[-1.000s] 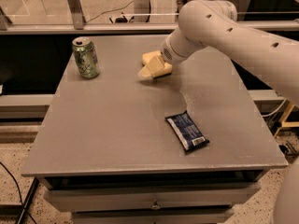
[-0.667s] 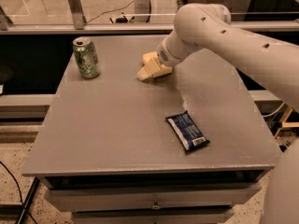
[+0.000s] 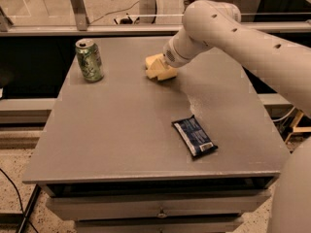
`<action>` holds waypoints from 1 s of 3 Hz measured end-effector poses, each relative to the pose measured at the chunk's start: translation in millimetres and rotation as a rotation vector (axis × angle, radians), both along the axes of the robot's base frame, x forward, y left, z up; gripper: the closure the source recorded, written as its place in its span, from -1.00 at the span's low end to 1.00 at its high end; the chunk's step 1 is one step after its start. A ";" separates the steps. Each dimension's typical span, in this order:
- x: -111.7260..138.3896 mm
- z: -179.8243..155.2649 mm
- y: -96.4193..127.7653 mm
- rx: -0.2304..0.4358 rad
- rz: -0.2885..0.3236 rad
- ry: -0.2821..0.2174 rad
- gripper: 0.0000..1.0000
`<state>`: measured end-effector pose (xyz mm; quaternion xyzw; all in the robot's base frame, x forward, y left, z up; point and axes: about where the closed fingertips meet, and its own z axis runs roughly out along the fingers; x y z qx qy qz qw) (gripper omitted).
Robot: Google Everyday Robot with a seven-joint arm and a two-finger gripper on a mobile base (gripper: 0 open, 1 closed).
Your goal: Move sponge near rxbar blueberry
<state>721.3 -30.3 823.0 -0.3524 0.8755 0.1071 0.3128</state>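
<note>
I judge grasping in hand: gripper [image 3: 155,64] on the far sponge [image 3: 165,74], its grip I cannot tell; next, carry it near, beside the rxbar [image 3: 194,136].

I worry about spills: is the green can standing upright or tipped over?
Upright: the can stands on its base, top facing up. The claw is at the sponge, apart from the can.

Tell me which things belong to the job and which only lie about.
For the job: sponge, rxbar blueberry, gripper (down at the sponge, far side of table).
Just lying about: green can, far left corner.
</note>
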 end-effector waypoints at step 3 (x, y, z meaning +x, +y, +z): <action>-27.0 34.9 -7.9 -0.012 0.117 -0.010 1.00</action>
